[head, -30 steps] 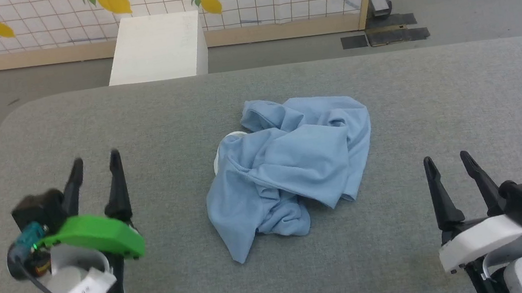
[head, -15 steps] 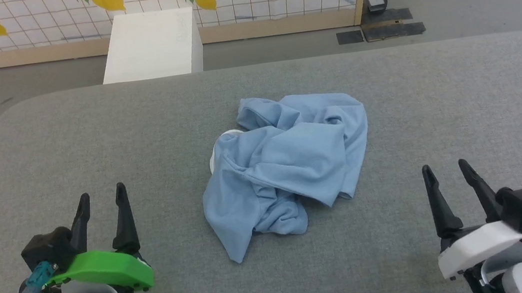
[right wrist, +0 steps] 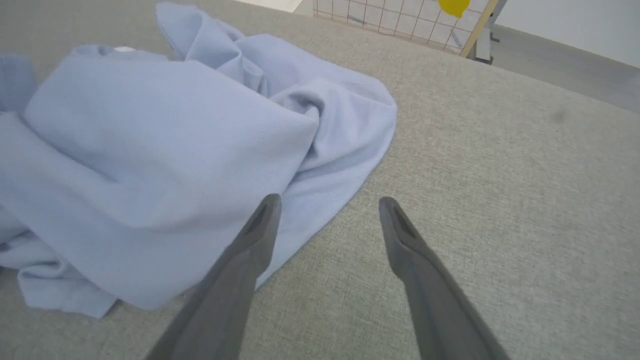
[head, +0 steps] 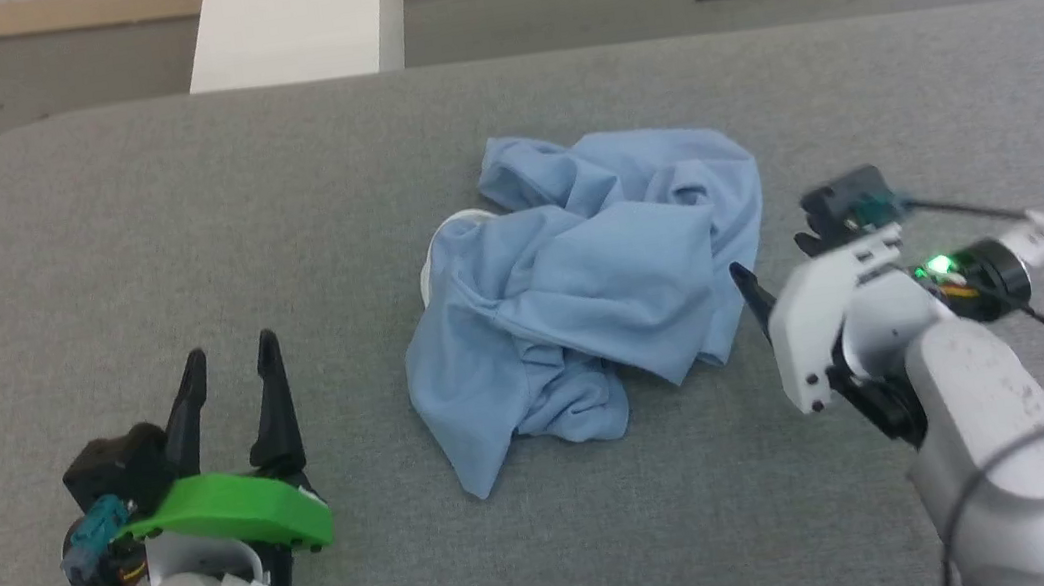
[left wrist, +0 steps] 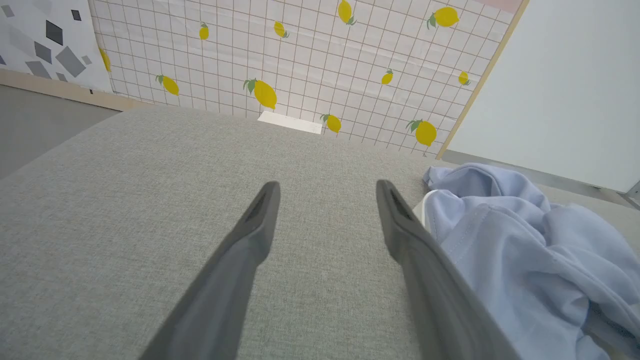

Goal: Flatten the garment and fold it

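Crumpled light blue T-shirt (head: 583, 295): hem just beside right gripper (right wrist: 330, 205) fingertips, right of left gripper (left wrist: 325, 186) fingers. Both spread wide, empty.

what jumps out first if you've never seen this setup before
The crumpled light blue garment, heaped in the middle of the grey padded table, draws the eye first. Next comes the right gripper, open and pointing at the heap's right edge, close beside it. The left gripper, under its bright green cover, stands open at the lower left, well apart from the cloth.
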You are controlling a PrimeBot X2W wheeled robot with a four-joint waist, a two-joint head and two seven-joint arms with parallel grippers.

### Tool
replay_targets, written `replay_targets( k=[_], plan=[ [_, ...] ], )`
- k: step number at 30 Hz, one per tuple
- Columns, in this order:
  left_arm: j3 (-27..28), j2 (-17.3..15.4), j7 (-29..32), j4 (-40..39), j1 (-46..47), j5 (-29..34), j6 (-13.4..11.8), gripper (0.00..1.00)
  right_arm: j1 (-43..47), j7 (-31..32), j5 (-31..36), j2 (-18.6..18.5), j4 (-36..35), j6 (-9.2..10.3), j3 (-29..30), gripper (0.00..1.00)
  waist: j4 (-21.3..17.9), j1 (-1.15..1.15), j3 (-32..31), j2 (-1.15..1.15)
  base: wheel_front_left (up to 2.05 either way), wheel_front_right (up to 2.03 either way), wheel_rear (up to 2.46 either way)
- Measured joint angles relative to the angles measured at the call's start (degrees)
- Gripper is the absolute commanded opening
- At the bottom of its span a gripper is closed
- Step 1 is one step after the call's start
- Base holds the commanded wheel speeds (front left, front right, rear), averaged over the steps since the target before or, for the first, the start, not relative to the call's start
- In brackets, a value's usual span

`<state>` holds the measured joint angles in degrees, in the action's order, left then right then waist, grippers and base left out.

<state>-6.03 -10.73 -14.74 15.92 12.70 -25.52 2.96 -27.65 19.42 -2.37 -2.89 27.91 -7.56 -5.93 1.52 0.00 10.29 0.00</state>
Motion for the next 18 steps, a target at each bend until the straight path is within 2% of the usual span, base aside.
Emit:
replay_targets(
  k=[4, 8, 17, 18],
  plan=[
    [0.4, 0.6, 0.0, -0.2, 1.6, 1.1, 0.5, 1.00, -4.3, 10.2, 3.1, -0.3, 1.9, 0.00, -3.1, 1.00, 1.1, 0.00, 2.3, 0.00, 0.00, 0.00, 0.00],
    [0.9, 1.4, 0.0, -0.3, 2.7, 1.5, 1.0, 1.00, -6.9, 16.6, 4.3, -1.0, 3.5, 0.00, -5.8, 1.00, 2.3, 0.00, 4.3, 0.00, 0.00, 0.00, 0.00],
    [1.6, 2.7, 0.0, 0.3, 3.8, 2.2, 2.1, 1.00, -11.3, 24.4, 1.0, -3.0, 5.1, 0.03, -12.1, 1.00, 4.6, 0.00, 7.4, 0.00, 0.00, 0.00, 0.00],
    [1.7, 2.9, 0.0, 0.3, 3.9, 2.4, 2.1, 1.00, -11.6, 25.0, 0.3, -3.4, 5.1, 0.09, -12.8, 0.89, 4.8, 0.00, 7.6, 0.00, 0.00, 0.00, 0.00]
  ],
)
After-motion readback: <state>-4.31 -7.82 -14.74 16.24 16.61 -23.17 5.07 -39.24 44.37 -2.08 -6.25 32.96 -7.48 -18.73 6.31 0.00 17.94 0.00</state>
